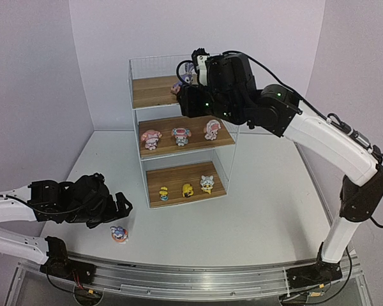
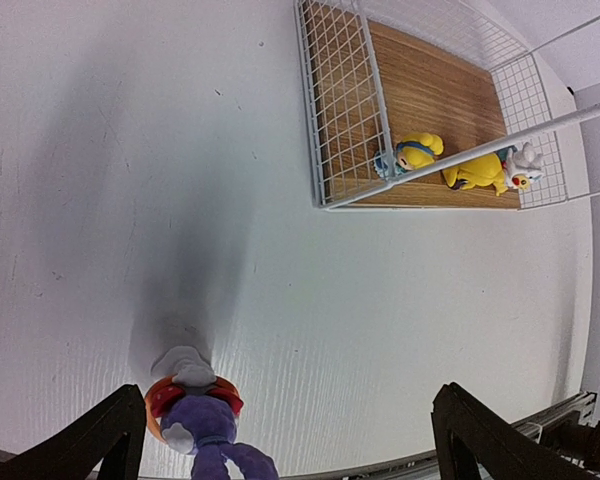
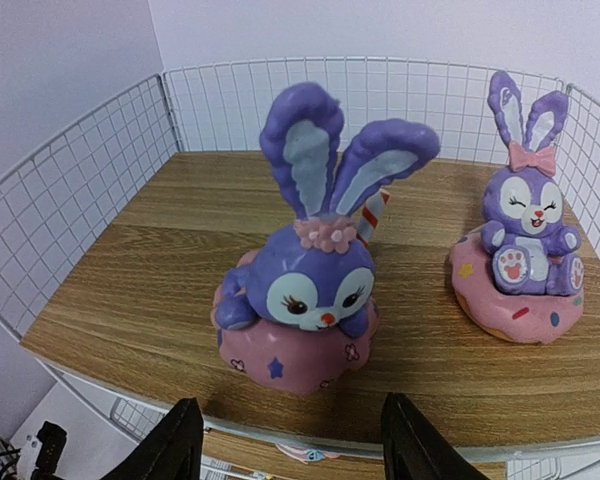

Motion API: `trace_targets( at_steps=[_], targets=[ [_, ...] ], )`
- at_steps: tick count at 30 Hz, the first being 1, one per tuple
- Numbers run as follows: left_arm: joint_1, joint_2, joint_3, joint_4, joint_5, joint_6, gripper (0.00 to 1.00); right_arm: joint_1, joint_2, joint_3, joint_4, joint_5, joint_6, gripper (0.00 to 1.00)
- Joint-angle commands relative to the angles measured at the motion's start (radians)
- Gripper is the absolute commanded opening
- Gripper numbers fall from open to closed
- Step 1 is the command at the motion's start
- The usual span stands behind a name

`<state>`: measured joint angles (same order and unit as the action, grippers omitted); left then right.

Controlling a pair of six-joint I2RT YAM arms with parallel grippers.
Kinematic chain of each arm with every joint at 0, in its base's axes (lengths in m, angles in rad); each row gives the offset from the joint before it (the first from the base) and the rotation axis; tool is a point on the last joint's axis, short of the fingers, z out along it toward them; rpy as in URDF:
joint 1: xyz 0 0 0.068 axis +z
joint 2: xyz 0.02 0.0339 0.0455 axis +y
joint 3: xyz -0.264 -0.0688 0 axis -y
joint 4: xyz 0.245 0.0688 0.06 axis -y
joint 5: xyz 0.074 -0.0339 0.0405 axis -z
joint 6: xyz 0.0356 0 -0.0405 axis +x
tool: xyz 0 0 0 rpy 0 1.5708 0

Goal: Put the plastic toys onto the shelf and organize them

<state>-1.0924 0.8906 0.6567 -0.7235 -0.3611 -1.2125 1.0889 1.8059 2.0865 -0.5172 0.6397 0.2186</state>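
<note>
Purple-eared, the front bunny (image 3: pixel 300 300) is sitting at the front edge of the shelf's (image 1: pixel 147 89) top board, with the second bunny (image 3: pixel 525 260) beside it. We are judging that each tier is taking one kind. Our right end effector (image 3: pixel 290 410) is hanging released just before that board. Only the right wrist view is showing the pair plainly. The left wrist view is showing the third bunny (image 2: pixel 205 420) on the counter (image 1: pixel 262 210) before the shelf, framed by our released left end effector (image 2: pixel 285 400).

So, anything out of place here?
One purple bunny sits on the table beside the left end effector, not on the shelf. Can't tell whether it's tipped over. Nothing else stands out.
</note>
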Motion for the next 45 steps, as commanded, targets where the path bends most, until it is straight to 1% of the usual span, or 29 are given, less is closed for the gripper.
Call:
trace_targets(
  at_steps=[1,11,18,25,28,29,31,34,37,38,42,43,45],
  targets=[
    [-0.003,-0.014,0.025,0.022,-0.013,0.016,1.0,-0.001,0.033,0.069,0.023,0.043,-0.026,0.56],
    [-0.003,-0.013,0.025,0.026,-0.015,0.018,0.99,-0.002,0.097,0.124,0.043,0.122,-0.035,0.46],
    [-0.003,-0.011,0.02,0.03,-0.019,0.018,1.0,-0.002,0.135,0.153,0.052,0.143,-0.037,0.44],
    [-0.003,-0.007,0.024,0.025,-0.021,0.016,1.0,-0.002,0.128,0.144,0.057,0.158,-0.037,0.45],
    [-0.003,-0.009,0.028,0.014,-0.016,0.014,1.0,-0.002,0.091,0.111,0.057,0.133,-0.026,0.55],
    [-0.003,-0.009,0.03,0.009,-0.015,0.014,1.0,-0.002,0.072,0.098,0.057,0.113,-0.024,0.57],
    [-0.003,-0.008,0.038,-0.013,-0.011,0.015,1.0,-0.002,0.03,0.065,0.057,0.054,-0.031,0.61],
    [-0.003,-0.005,0.07,-0.063,0.011,0.017,1.0,-0.002,-0.046,0.02,0.056,-0.029,-0.065,0.64],
    [-0.003,0.005,0.099,-0.114,0.038,0.018,1.0,-0.002,-0.129,-0.042,0.056,-0.136,-0.085,0.72],
    [-0.003,0.01,0.104,-0.131,0.047,0.016,1.0,-0.002,-0.162,-0.07,0.056,-0.158,-0.084,0.75],
    [-0.003,0.052,0.11,-0.171,0.095,0.01,1.0,-0.002,-0.311,-0.229,0.055,-0.26,-0.057,0.94],
    [-0.003,0.065,0.106,-0.172,0.107,0.01,1.0,-0.001,-0.354,-0.281,0.056,-0.293,-0.048,0.97],
    [-0.004,0.092,0.099,-0.168,0.123,0.013,0.99,-0.001,-0.439,-0.388,0.057,-0.366,-0.02,0.97]
  ],
)
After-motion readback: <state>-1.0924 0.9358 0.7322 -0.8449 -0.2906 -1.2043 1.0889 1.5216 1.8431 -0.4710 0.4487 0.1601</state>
